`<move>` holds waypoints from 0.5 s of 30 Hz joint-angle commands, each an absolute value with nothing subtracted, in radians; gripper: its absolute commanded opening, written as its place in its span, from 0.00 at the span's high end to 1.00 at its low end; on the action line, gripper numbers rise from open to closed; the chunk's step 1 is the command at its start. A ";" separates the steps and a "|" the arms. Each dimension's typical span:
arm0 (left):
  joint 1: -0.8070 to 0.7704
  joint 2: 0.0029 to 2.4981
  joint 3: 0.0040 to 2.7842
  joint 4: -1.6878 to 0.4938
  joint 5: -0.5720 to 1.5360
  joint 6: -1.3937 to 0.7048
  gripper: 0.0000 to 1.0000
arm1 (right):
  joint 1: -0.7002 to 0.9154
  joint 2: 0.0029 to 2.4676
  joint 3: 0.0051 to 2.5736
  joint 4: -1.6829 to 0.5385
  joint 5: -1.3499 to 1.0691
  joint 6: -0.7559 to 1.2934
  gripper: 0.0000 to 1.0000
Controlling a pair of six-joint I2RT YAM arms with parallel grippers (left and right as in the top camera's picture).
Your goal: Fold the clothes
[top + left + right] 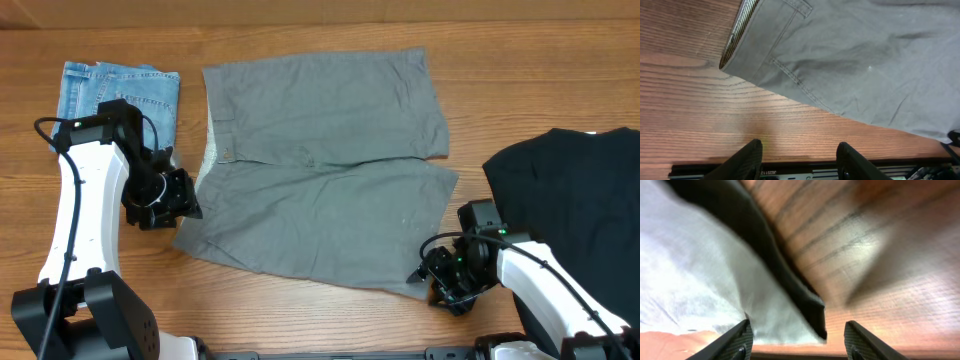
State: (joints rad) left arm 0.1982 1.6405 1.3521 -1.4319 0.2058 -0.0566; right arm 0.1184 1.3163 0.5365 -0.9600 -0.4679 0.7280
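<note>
Overhead view: grey shorts (pixel 320 170) lie spread flat in the middle of a wooden table (pixel 300 315). Their long axis runs left to right, with the waistband at the left and the two leg hems at the right. Folded jeans (pixel 110 90) sit at the far left and a black garment (pixel 570 200) lies at the right. The left gripper (pixel 165 200) hangs just beside the near waistband corner. The right gripper (pixel 440 275) sits at the near leg's hem corner, so each arm is closest to its own end of the near edge. Left wrist view: the left gripper (pixel 800 162) is spread moderately wide and holds nothing, with bare wood between its fingers. The shorts (pixel 865 60) lie ahead and slightly right, the waistband corner (pixel 732 55) just beyond. Right wrist view: the right gripper (pixel 797 342) is also spread apart, and the hem corner (pixel 812 317) of the shorts (pixel 700 280) reaches into the gap, not clamped. The coming fold probably means pinching both near corners and carrying them to the far side.
</note>
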 commanded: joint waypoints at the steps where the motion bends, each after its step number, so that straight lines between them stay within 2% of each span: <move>1: 0.203 1.636 1.347 -1.427 0.218 -0.030 0.48 | 0.116 1.253 0.618 -1.026 -0.426 0.699 0.38; 8: 0.203 1.636 1.347 -1.422 0.214 -0.022 0.48 | 0.117 1.157 0.625 -1.153 -0.427 0.712 0.39; 13: 0.204 1.636 1.347 -1.409 0.211 -0.022 0.45 | 0.117 1.159 0.532 -1.108 -0.437 0.759 0.58; 15: 0.204 1.636 1.347 -1.409 0.207 -0.022 0.45 | 0.117 1.159 0.473 -1.039 -0.484 0.764 0.62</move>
